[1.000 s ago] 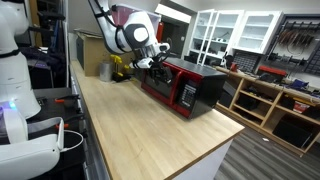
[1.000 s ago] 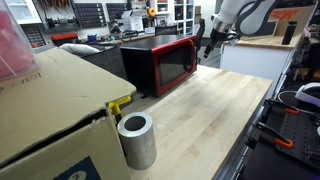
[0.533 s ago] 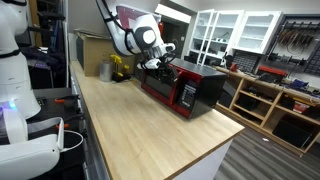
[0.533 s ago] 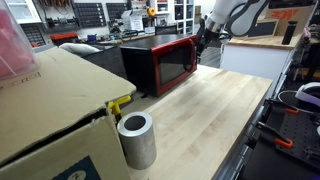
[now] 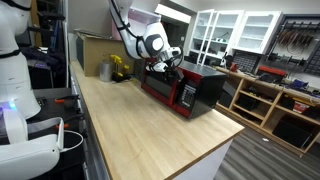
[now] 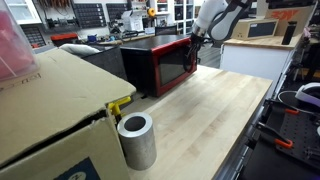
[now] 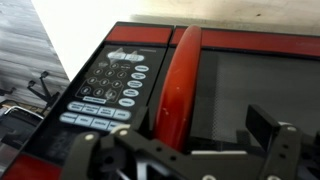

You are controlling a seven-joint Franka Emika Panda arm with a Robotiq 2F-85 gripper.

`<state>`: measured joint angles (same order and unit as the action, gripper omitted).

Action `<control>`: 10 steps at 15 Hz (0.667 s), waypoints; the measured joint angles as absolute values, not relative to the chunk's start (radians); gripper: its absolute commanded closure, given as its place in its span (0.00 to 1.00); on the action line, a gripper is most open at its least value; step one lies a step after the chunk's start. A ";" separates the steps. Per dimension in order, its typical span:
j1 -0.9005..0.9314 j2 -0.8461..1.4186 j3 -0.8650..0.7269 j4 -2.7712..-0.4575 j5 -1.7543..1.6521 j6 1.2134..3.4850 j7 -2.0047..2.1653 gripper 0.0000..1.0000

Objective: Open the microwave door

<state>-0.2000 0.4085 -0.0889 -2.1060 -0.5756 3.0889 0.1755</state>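
- The large black countertop microwave with the glossy red front (image 5: 186,88) sits directly ahead of your tool on the pale wooden worktop (image 5: 140,135). It has not shifted in the last second.
- Its wide red door with the dark window (image 7: 255,90) lies flush with the front, so none of the opening is done yet.
- What has changed is the white arm (image 5: 150,44). Over the last second you have shifted it only a little at the control-strip end, as both exterior views show.
- The arm now reaches out with the wrist bent toward the red front, and the black gripper (image 7: 182,152) points steeply down at it, at a slant.
- The jaws stand spread and hold nothing. The curved red handle bar (image 7: 178,85) lies just ahead, lined up between the fingers (image 7: 275,140) — I judge you are set to move in on it.
- The grey keypad (image 7: 105,90) lies off to one side of the tool.
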 measured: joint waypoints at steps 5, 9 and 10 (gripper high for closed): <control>-0.205 0.423 -0.089 -2.081 -0.569 3.081 0.175 0.40; -0.215 0.423 -0.088 -2.082 -0.569 3.081 0.175 0.70; -0.219 0.423 -0.088 -2.082 -0.569 3.081 0.175 0.79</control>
